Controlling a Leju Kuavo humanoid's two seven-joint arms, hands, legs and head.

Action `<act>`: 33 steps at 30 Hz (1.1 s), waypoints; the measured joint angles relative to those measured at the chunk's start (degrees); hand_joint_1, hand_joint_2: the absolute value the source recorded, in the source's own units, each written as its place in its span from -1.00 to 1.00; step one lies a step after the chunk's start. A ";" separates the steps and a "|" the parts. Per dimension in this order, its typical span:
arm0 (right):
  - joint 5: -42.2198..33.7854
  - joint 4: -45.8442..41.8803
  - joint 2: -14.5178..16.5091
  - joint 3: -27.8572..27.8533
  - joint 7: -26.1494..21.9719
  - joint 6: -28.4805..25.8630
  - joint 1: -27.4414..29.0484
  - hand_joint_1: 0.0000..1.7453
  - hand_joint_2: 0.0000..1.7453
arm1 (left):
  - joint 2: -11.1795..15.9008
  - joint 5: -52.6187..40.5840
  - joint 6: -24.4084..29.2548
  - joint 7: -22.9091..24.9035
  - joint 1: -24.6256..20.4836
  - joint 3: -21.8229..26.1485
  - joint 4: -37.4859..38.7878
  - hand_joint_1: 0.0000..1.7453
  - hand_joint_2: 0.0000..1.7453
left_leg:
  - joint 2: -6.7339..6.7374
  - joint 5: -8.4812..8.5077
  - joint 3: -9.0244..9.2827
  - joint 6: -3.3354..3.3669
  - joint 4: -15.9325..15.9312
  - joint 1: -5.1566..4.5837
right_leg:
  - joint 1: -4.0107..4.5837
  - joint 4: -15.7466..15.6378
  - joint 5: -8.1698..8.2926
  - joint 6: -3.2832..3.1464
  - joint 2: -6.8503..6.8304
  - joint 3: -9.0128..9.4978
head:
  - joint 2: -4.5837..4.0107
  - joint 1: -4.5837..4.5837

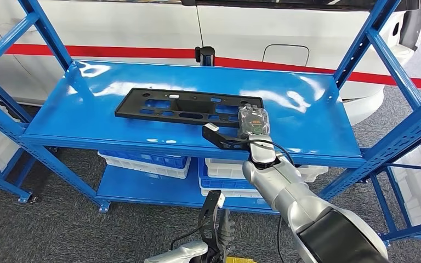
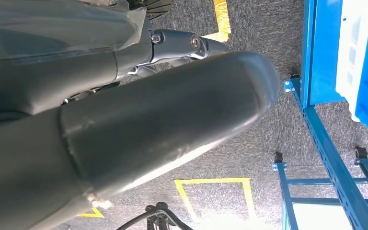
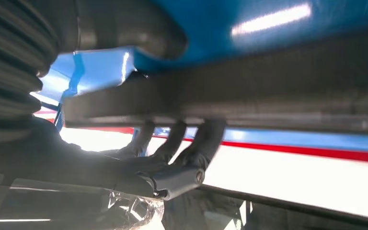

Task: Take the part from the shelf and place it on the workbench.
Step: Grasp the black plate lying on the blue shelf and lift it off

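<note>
The part (image 1: 181, 105) is a flat black plastic bracket with cut-outs, lying on the blue shelf's top board (image 1: 312, 107). My right hand (image 1: 252, 121) is at the part's right end, its back under a clear cover. In the right wrist view the part (image 3: 278, 100) is a dark bar, with the dark fingers (image 3: 206, 139) curled over its far edge and the thumb (image 3: 124, 28) on the near side, so the hand grips it. My left hand (image 1: 222, 233) hangs low in front of the shelf and holds nothing; its thick thumb (image 2: 172, 120) points toward the shelf.
Blue-and-white bins (image 1: 142, 160) (image 1: 222, 183) stand on the lower board. Blue uprights and braces (image 1: 400, 131) frame the shelf on both sides. A white car body stands behind a red barrier belt. Yellow tape marks (image 2: 211, 191) lie on the grey carpet.
</note>
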 joint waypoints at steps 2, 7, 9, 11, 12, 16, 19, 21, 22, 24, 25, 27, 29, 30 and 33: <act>-0.29 0.00 -0.27 -0.74 -0.27 -0.39 -0.17 1.00 1.00 | 0.00 0.00 0.06 0.01 -0.01 -0.02 -0.05 -1.00 -1.00 | -0.01 0.00 0.01 0.00 0.00 0.00 | 0.00 0.00 0.00 0.00 -0.01 0.01 | 0.00 0.00; -0.70 -0.05 -1.13 -2.33 -0.99 -1.24 -0.27 1.00 1.00 | 0.00 0.00 0.19 0.02 -0.02 -0.04 -0.09 -1.00 -1.00 | -0.04 -0.01 0.02 0.00 0.00 0.00 | 0.00 -0.01 -0.01 0.00 -0.05 0.02 | 0.00 0.00; -0.85 -0.07 -1.41 -2.87 -1.20 -1.54 -0.27 1.00 1.00 | 0.00 0.00 0.19 0.02 -0.02 -0.05 -0.09 -1.00 -1.00 | -0.09 -0.01 0.03 0.00 0.00 0.01 | 0.00 -0.01 -0.02 0.00 -0.10 0.00 | 0.00 0.00; -0.96 -0.07 -1.67 -3.38 -1.27 -1.68 -0.29 1.00 1.00 | 0.00 0.00 0.19 0.01 -0.02 -0.08 -0.10 -1.00 -1.00 | -0.17 -0.03 0.09 0.03 -0.01 0.01 | 0.00 -0.02 -0.09 0.07 -0.16 -0.17 | 0.00 0.00; -0.99 -0.08 -1.79 -3.57 -1.28 -1.75 -0.31 1.00 1.00 | 0.00 -0.01 0.19 -0.02 -0.03 -0.08 -0.11 -1.00 -1.00 | -0.21 -0.04 0.13 0.05 -0.01 0.01 | -0.01 -0.02 -0.12 0.11 -0.18 -0.23 | 0.00 0.01; -0.78 -0.11 -2.33 -4.47 -1.32 -2.23 -0.33 1.00 1.00 | 0.01 -0.12 0.57 -0.62 -0.03 -0.19 -0.19 -1.00 -1.00 | -0.30 -0.08 0.18 0.09 -0.01 0.00 | -0.05 -0.04 -0.16 0.16 -0.22 -0.24 | 0.00 0.01; -0.43 -0.11 -2.77 -5.10 -1.45 -2.62 -0.29 1.00 1.00 | 0.01 -0.23 0.84 -0.81 -0.05 -0.35 -0.34 -1.00 -1.00 | -0.34 -0.07 0.18 0.09 0.00 -0.02 | -0.09 -0.04 -0.16 0.16 -0.22 -0.22 | 0.00 0.01; -0.30 -0.11 -2.98 -5.40 -1.50 -2.65 -0.24 1.00 1.00 | 0.00 -0.26 0.87 -0.81 -0.07 -0.42 -0.43 -1.00 -1.00 | -0.34 -0.07 0.18 0.10 0.00 -0.04 | -0.10 -0.04 -0.15 0.17 -0.22 -0.21 | 0.00 0.01; -0.23 -0.11 -3.05 -5.54 -1.55 -2.65 -0.22 1.00 1.00 | 0.00 -0.26 0.90 -0.81 -0.07 -0.44 -0.44 -1.00 -1.00 | -0.34 -0.07 0.18 0.10 0.00 -0.05 | -0.11 -0.04 -0.15 0.17 -0.22 -0.21 | 0.00 0.01; -0.13 -0.11 -3.16 -5.76 -1.69 -2.72 -0.18 1.00 1.00 | 0.00 -0.26 1.08 -0.74 -0.08 -0.49 -0.47 -1.00 -1.00 | -0.34 -0.07 0.18 0.10 0.01 -0.05 | -0.12 -0.04 -0.15 0.18 -0.23 -0.21 | 0.00 0.01; -0.08 -0.11 -3.19 -5.86 -1.86 -2.84 -0.17 1.00 1.00 | 0.00 -0.23 1.36 -0.51 -0.09 -0.51 -0.50 -1.00 -1.00 | -0.35 -0.07 0.18 0.10 0.01 -0.05 | -0.12 -0.04 -0.15 0.18 -0.23 -0.18 | 0.00 0.01; 0.00 -0.12 -3.19 -6.07 -2.73 -3.86 -0.08 1.00 1.00 | 0.00 -0.18 2.41 0.14 -0.12 -0.62 -0.57 -1.00 -1.00 | -0.34 -0.07 0.18 0.11 0.01 -0.05 | -0.12 -0.03 -0.14 0.19 -0.22 0.04 | 0.00 0.01; 0.11 -0.14 -3.15 -6.37 -4.67 -6.66 0.22 1.00 1.00 | 0.00 -0.15 3.90 0.42 -0.15 -0.76 -0.69 -1.00 -1.00 | -0.34 -0.06 0.17 0.12 0.01 -0.05 | -0.12 -0.02 -0.12 0.20 -0.22 0.27 | 0.00 0.02; 0.21 -0.17 -3.11 -6.54 -5.93 -8.60 0.46 1.00 1.00 | 0.00 -0.14 4.58 0.33 -0.15 -0.82 -0.78 -1.00 -1.00 | -0.34 -0.05 0.16 0.12 0.01 -0.06 | -0.10 -0.02 -0.11 0.21 -0.22 0.30 | 0.00 0.02; 1.31 -1.02 -3.50 -7.31 -8.73 -15.19 1.55 1.00 1.00 | 1.90 -1.35 -0.29 -1.53 1.21 -1.04 2.25 -1.00 -1.00 | -0.26 -0.07 0.14 0.12 -0.01 -0.10 | 0.06 0.00 -0.09 0.24 -0.14 0.36 | 0.00 0.03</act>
